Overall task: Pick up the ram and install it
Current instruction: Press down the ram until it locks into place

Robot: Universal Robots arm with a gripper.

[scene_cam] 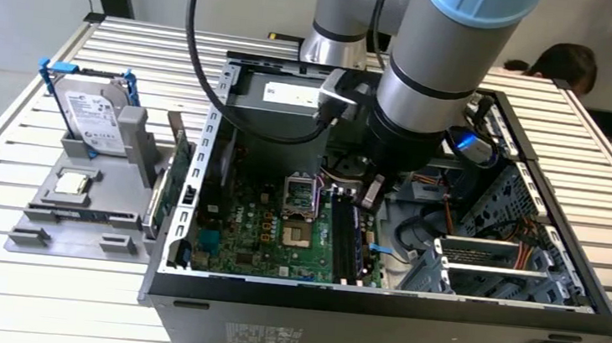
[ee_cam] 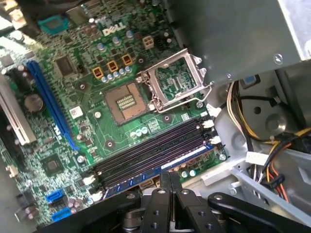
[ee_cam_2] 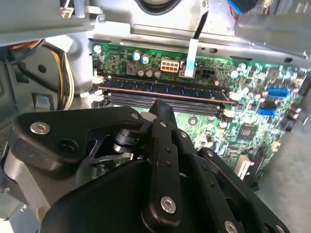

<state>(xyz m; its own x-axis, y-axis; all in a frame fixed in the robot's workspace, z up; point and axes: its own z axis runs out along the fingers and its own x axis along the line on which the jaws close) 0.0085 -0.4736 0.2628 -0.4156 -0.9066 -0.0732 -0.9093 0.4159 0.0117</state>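
The ram (ee_cam_2: pixel 165 91) is a long narrow stick with a row of dark chips. It stands on edge in one of the memory slots (ee_cam: pixel 150 148) of the green motherboard (scene_cam: pixel 266 235) inside the open computer case (scene_cam: pixel 382 314). In the first wrist view the ram (ee_cam: pixel 160 166) is the bluish strip in the slot nearest my fingers. My gripper (scene_cam: pixel 371 196) hangs from the grey arm just above those slots. In both wrist views my gripper (ee_cam: pixel 170 175) (ee_cam_2: pixel 159 105) is shut, fingers pressed together with nothing between them, right by the stick's top edge. Contact cannot be judged.
A bare processor socket (ee_cam: pixel 127 101) with its raised metal frame (ee_cam: pixel 170 77) lies beside the slots. Cable bundles (ee_cam: pixel 252 131) and drive cages (scene_cam: pixel 500 258) crowd the case's far side. On the exterior view's left, a grey holder (scene_cam: pixel 77 217) carries a hard drive (scene_cam: pixel 98 118) and an expansion card (scene_cam: pixel 178 178).
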